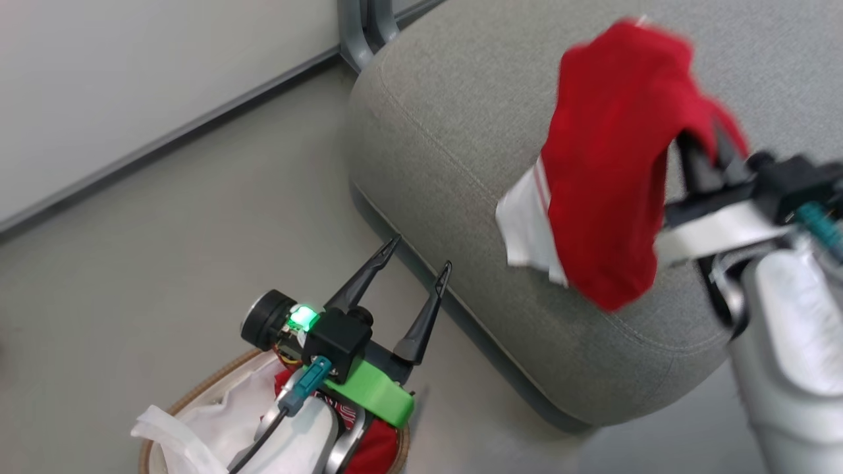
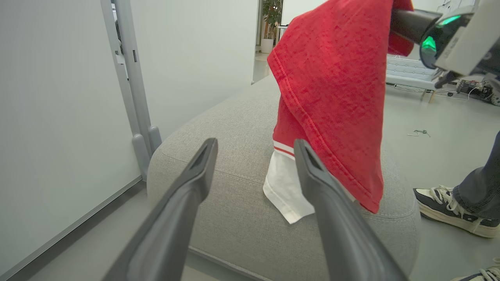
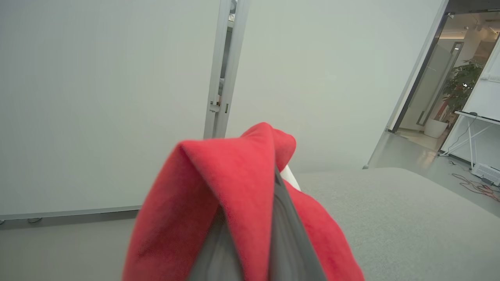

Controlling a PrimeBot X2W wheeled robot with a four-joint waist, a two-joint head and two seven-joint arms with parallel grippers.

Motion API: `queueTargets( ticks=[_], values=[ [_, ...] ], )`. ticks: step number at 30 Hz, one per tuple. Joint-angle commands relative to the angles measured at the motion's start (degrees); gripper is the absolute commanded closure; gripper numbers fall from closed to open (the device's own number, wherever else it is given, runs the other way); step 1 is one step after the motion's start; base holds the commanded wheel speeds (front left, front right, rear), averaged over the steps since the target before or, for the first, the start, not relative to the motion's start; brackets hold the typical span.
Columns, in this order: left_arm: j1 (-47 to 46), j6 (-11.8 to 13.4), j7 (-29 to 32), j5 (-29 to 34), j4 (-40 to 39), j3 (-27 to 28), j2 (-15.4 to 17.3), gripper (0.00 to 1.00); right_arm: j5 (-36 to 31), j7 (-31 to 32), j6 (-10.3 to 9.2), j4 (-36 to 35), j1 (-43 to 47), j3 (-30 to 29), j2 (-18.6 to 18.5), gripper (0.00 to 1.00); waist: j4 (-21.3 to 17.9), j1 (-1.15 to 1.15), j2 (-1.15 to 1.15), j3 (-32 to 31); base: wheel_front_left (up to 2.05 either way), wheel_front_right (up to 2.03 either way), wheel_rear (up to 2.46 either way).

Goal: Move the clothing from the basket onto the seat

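Right gripper is up high, both fingers pressed together on a fold of a red garment. The cloth bunches over the fingertips and drapes down from them, with white trim and thin red stripes at its lowest corner. Directly beneath that hand lies the grey couch. The garment hangs over the cushion close to its rounded front corner, though I cannot tell whether the white corner touches the upholstery. Over on the other side, the left gripper is low with its fingers spread wide and nothing between them, tips aimed at the couch's lower edge. The hanging garment is out ahead of those tips, apart from them. Just under the left wrist sits the basket on the floor, its white liner rumpled inside. More red clothing with a dark print is tucked right below the wrist. Beyond the couch corner, past the hanging cloth, a person's shoe stands on the floor.
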Motion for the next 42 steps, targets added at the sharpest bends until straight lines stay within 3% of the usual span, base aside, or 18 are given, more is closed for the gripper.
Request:
queueTargets(
  ticks=[1, 9, 18, 23, 33, 35, 36, 37, 42],
  values=[
    [-1.3, -0.2, 0.0, -0.3, -0.2, -0.2, 1.5, 0.00, -0.9, -0.1, -0.06, 0.2, -3.3, -1.3, -1.4, 1.00, 0.9, 0.00, 0.00, 5.3, 0.00, 0.00, 0.00],
    [-4.8, -0.2, 0.0, -0.8, -2.2, -3.0, 6.2, 0.00, -3.8, -0.1, -0.06, 5.4, -21.0, -7.7, -9.4, 1.00, 4.4, 0.00, 0.00, 13.9, 0.00, 0.00, 0.00],
    [-7.9, -0.2, 0.0, -1.3, -4.2, -5.3, 8.7, 0.00, -10.6, 0.3, -0.06, 12.2, -33.9, -14.6, -12.0, 1.00, 9.5, 0.00, 0.00, 21.4, 0.00, 0.00, 0.00],
    [-9.2, -0.2, 0.0, -1.7, -4.9, -4.1, 9.2, 0.00, -13.4, 0.0, -0.06, 17.7, -34.3, -18.1, -10.3, 1.00, 12.1, 0.00, 0.00, 24.0, 0.00, 0.00, 0.00],
    [-8.6, -0.2, 0.0, -1.8, -3.9, -2.2, 8.7, 0.00, -17.2, -0.1, -0.07, 25.5, -21.6, -24.7, -4.7, 1.00, 13.4, 0.00, 0.00, 22.8, 0.00, 0.00, 0.00],
    [-8.0, -0.2, 0.0, -2.0, -3.5, -1.8, 8.4, 0.00, -17.4, -0.1, -0.07, 25.7, -18.9, -26.0, -4.0, 0.65, 13.4, 0.00, 0.00, 21.7, 0.00, 0.00, 0.00],
    [-7.7, -0.2, 0.0, -2.0, -3.3, -1.6, 8.3, 0.00, -17.3, -0.2, -0.07, 25.5, -17.4, -26.8, -3.6, 0.21, 13.4, 0.00, 0.00, 21.0, 0.00, 0.00, 0.00],
    [-7.4, -0.2, 0.0, -2.0, -3.1, -1.4, 8.2, 0.00, -17.2, -0.2, -0.06, 25.2, -16.1, -27.4, -3.3, 0.00, 13.4, 0.00, 0.00, 20.5, 0.00, 0.00, 0.00],
    [-5.8, -0.2, 0.0, -2.1, -2.1, 0.7, 6.5, 0.00, -16.8, -0.2, -0.07, 23.5, -8.5, -28.6, -2.8, 0.00, 13.9, 0.00, 0.00, 16.8, 0.00, 0.00, 0.00]
  ],
)
